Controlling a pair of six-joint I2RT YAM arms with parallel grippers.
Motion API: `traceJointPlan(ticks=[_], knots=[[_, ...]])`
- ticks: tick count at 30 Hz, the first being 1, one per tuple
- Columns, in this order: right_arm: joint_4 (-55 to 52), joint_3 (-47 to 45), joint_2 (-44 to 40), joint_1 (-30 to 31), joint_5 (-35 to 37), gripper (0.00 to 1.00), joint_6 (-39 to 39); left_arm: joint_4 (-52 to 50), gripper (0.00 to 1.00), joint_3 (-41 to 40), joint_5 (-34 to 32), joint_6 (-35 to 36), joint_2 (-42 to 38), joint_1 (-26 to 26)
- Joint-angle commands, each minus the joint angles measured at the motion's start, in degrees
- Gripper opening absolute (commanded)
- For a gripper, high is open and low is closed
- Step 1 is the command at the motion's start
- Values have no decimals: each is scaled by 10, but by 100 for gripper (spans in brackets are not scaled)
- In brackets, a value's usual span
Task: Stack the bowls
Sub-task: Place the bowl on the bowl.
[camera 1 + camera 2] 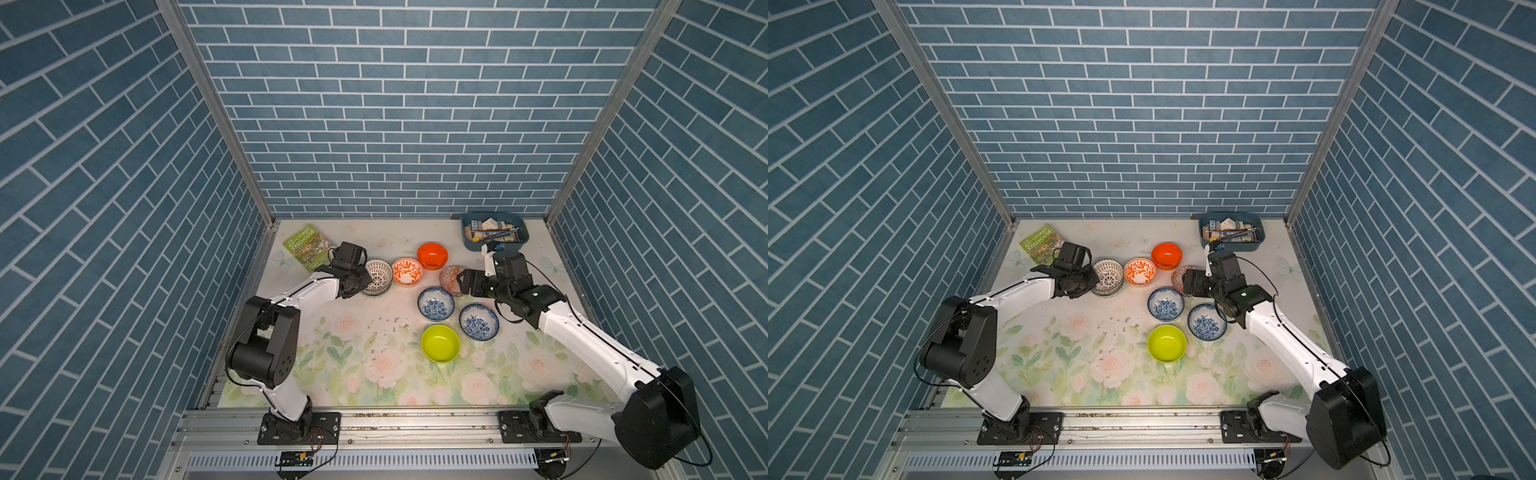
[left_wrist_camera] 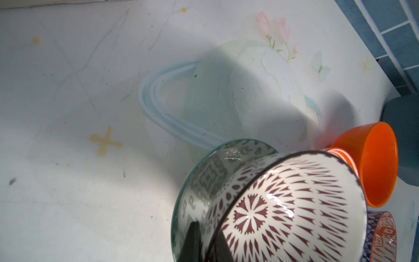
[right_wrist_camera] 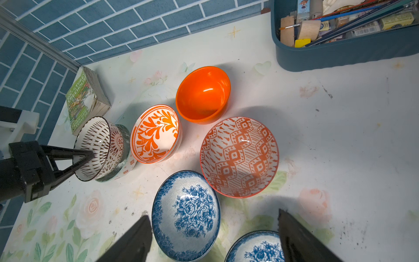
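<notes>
Left gripper [image 3: 89, 156] pinched shut, right gripper [image 3: 214, 222] hovering — jaws wide apart

Closed in on three sides by walls [image 1: 407, 104] of blue brick pattern with pale joints. Joined at the two far corners by bare aluminium posts [image 1: 218, 116]. Floored with a white tabletop [image 1: 353, 374], printed toward the front with pale pink roses and green leaves, and toward the back with fainter flowers, butterflies and small gold stars. Bore dark crumbs and specks [image 1: 395, 321] near the middle, and thin grey scuffs in the left wrist view. Ended at the front in grooved aluminium rails [image 1: 415, 424], with a slotted white strip [image 1: 415, 459] just below. Lit brightly from above, with soft grey shadows [image 2: 215, 95] on the print.
</notes>
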Motion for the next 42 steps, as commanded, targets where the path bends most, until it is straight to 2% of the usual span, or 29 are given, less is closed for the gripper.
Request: traceJointPlan(ticks=[1,18,28,36,42], knots=[[7,1,-8,2,2,89,7,1,0,9,-23,-9,-5,-3],[11,-4,-9,2,2,89,6,-2,0,12,-30,-21,13,-7],[14,-6,-11,3,0,89,6,-25,4,25,-48,-27,22,-20],[14,-7,-15,3,1,89,5,-47,14,29,-64,-34,25,-22],[13,-7,-17,3,1,89,4,-48,35,30,-63,-35,25,-22]])
